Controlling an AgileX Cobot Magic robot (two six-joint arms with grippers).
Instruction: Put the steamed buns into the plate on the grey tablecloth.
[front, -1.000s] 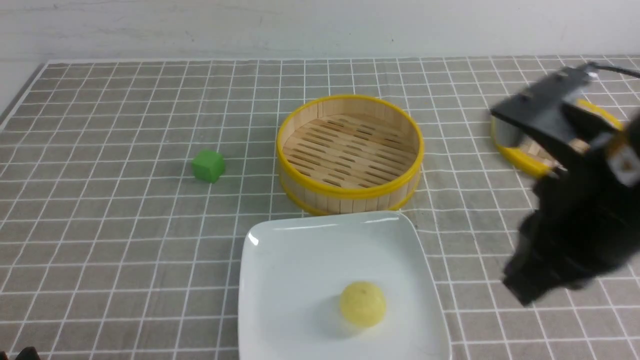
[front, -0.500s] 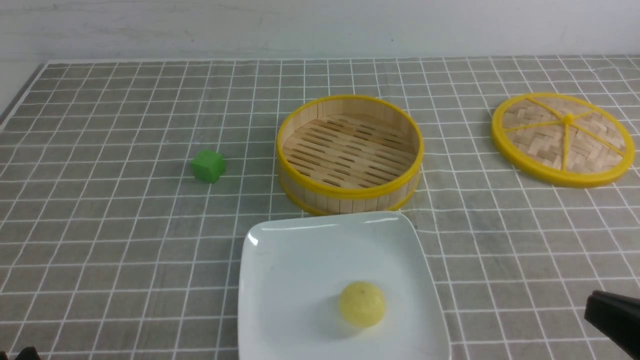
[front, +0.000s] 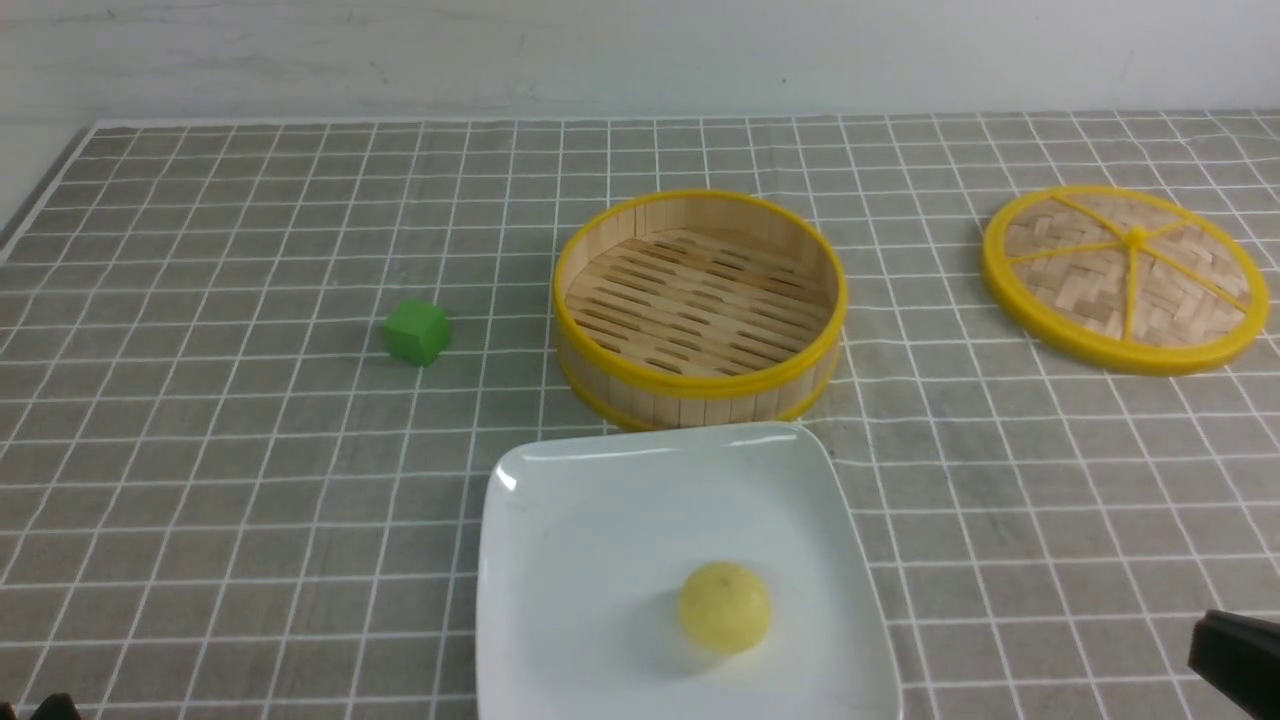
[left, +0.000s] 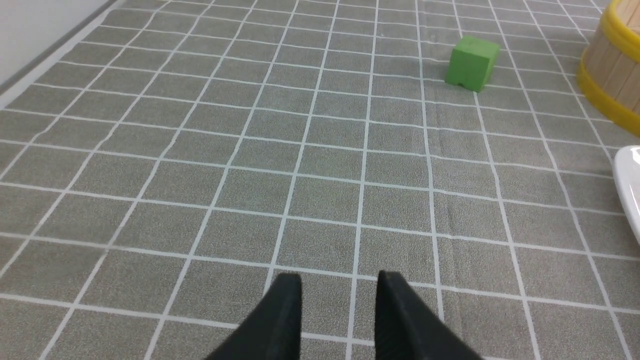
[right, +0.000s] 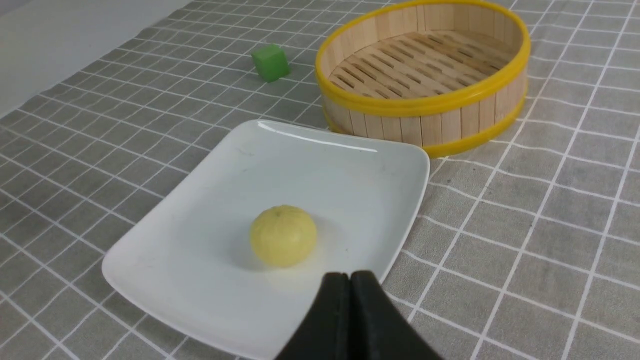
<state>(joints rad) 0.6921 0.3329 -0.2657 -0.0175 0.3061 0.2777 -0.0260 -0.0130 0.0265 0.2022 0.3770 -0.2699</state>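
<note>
**Pale-yellow bun on plate: one risk left**

The bun rests inside the white plate on the grey cloth. The right gripper hangs near the plate, its fingers pressed together and empty. The left gripper has its fingers apart over the cloth. A careless right-arm sweep could clip the rim and roll the bun out.

Broad open lane on the left of the grey tablecloth, with only the green cube standing in it, well apart from the steamer basket. The basket's wall crowds the far edge of the plate. Between basket and lid, bare cloth runs through, and right of the plate too.
</note>
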